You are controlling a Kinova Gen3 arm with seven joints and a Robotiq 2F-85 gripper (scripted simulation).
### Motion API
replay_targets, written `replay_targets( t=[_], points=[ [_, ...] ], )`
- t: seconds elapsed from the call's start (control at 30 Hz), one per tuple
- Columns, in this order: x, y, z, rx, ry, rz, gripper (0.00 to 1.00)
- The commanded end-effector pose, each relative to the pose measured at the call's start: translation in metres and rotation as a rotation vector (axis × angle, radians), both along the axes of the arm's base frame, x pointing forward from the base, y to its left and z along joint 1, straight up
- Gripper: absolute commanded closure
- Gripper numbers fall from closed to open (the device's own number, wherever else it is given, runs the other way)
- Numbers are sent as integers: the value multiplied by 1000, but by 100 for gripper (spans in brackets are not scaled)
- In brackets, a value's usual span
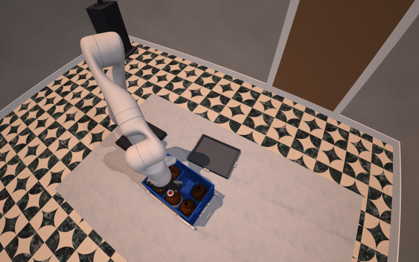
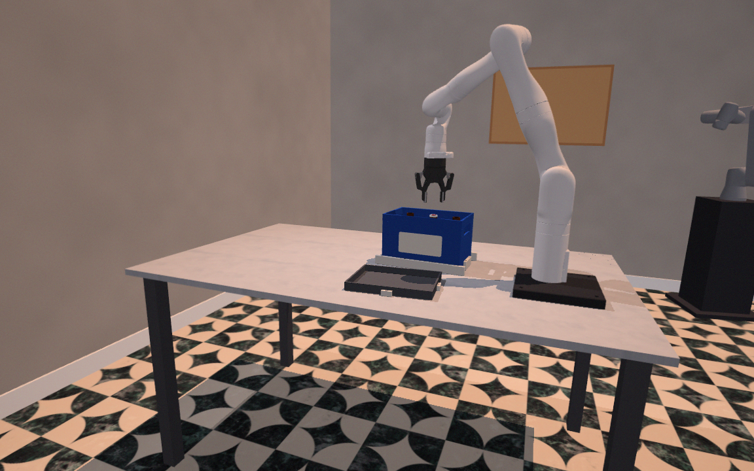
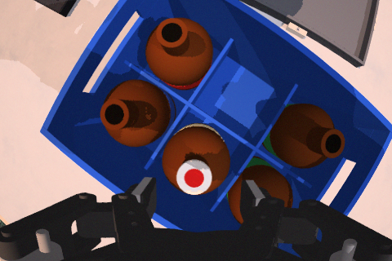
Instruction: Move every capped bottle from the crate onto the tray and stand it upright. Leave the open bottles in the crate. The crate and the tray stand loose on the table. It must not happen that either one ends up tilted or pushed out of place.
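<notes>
1. The hand (image 3: 195, 192) hangs above the blue crate (image 3: 73, 98), part-open and grasping nothing, its fingers either side of the capped bottle (image 3: 194, 158)
2. That bottle, with its white and red cap, stands in the middle compartment of the crate's near row; the step in hand is lining up on it
3. Next, I judge: descend straight, then clench on the neck
4. Open bottles (image 3: 176, 51) crowd the neighbouring cells, and dividers leave little finger room
5. Beyond the crate, apart on the tabletop (image 1: 269, 208), the dark tray (image 3: 359, 55) holds no bottle yet
</notes>
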State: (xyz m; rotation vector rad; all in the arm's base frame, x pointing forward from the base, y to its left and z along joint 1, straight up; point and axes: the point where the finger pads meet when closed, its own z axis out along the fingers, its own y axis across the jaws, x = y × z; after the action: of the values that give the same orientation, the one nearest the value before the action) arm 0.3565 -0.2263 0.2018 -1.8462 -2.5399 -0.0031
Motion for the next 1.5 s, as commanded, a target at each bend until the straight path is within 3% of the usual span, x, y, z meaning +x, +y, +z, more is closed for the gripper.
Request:
replay_targets(
  t=[0.0, 0.33, 0.97, 1.47],
  points=[
    [0, -2, 1, -4, -2, 43, 40],
    [1, -5, 1, -8, -5, 171, 40],
    [1, -6, 2, -9, -6, 219, 40],
    [1, -2, -26, -9, -6, 219, 40]
  ],
)
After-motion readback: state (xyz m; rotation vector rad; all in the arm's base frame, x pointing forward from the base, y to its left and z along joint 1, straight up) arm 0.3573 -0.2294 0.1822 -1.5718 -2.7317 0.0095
